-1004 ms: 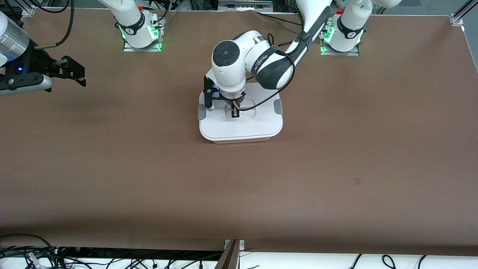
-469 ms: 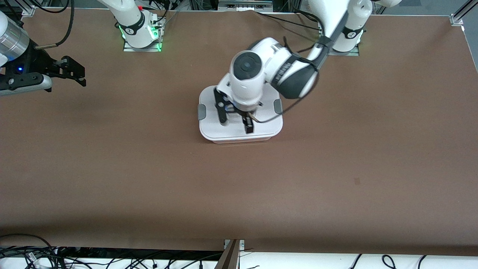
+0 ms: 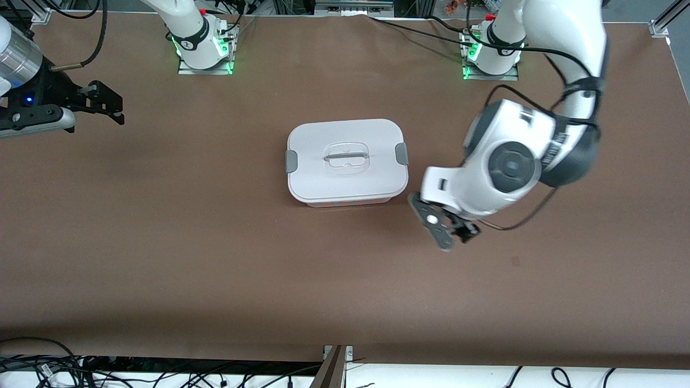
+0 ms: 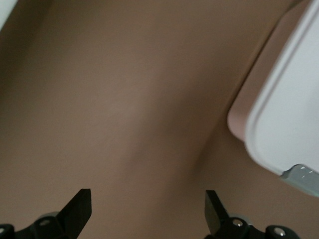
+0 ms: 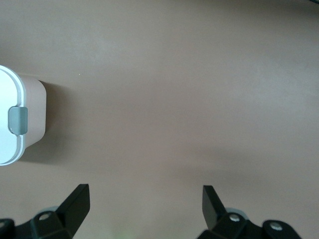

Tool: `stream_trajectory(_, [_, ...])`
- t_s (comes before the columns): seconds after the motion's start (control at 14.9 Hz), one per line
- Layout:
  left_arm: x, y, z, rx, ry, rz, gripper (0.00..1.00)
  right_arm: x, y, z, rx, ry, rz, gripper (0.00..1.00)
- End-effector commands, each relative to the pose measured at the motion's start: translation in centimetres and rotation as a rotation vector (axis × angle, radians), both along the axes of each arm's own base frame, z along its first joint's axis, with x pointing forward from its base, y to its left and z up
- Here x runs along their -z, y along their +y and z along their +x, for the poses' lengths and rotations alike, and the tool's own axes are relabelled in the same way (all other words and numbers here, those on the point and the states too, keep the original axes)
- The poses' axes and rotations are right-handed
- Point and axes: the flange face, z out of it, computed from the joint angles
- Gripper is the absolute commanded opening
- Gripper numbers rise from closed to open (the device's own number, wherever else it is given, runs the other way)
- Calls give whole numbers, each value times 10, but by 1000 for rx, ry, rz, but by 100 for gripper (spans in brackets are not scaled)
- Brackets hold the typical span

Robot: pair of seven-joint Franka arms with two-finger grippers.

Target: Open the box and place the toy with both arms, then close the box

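The box (image 3: 345, 180) stands shut in the middle of the table. Its white lid has a grey clip (image 3: 291, 160) at each end and a clear handle (image 3: 346, 157). My left gripper (image 3: 452, 230) is open and empty, over bare table beside the box corner toward the left arm's end. The left wrist view shows the gripper (image 4: 147, 196) and that box corner (image 4: 289, 114). My right gripper (image 3: 110, 102) is open and empty, waiting over the table at the right arm's end. The right wrist view shows the gripper (image 5: 144, 191) and the box end (image 5: 10, 89). The toy is out of view.
The arm bases (image 3: 204, 51) stand along the table's edge farthest from the front camera. Cables (image 3: 43, 366) lie past the table's nearest edge. A small dark mark (image 3: 515, 261) is on the brown tabletop.
My left gripper has left the lid's handle and swung off the box toward the left arm's end, over bare table. The box stays shut. The right arm has not moved.
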Motion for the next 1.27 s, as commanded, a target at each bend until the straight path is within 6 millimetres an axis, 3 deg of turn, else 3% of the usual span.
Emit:
stream_trajectory(0.0, [-26, 58, 12, -97, -13, -14, 100, -5, 2, 1, 7, 1, -13, 100])
stream_trajectory(0.07, [-32, 86, 18, -144, -23, -13, 100, -5, 2, 1, 7, 1, -13, 100])
stream_trajectory(0.13, [-55, 111, 17, -190, -51, -18, 100, -5, 1, 1, 8, 1, -13, 100])
stream_trajectory(0.2, [-62, 140, 13, -262, -50, -5, 100, -5, 1, 1, 8, 1, -13, 100])
stream_trajectory(0.33, [-85, 198, -4, -449, -54, 22, 100, -5, 1, 1, 8, 1, -13, 100])
stream_trajectory(0.54, [-112, 249, -42, -657, -47, 48, 100, -5, 1, 1, 8, 1, -13, 100])
stream_trajectory(0.74, [-131, 274, -74, -822, 0, 66, 100, -5, 1, 1, 8, 1, -13, 100])
stream_trajectory(1.0, [-157, 269, -102, -842, 42, 74, 100, -4, 1, 1, 8, 3, -13, 100])
stream_trajectory(1.21, [-156, 267, -104, -868, 70, 86, 100, -4, 1, 1, 8, 3, -15, 100])
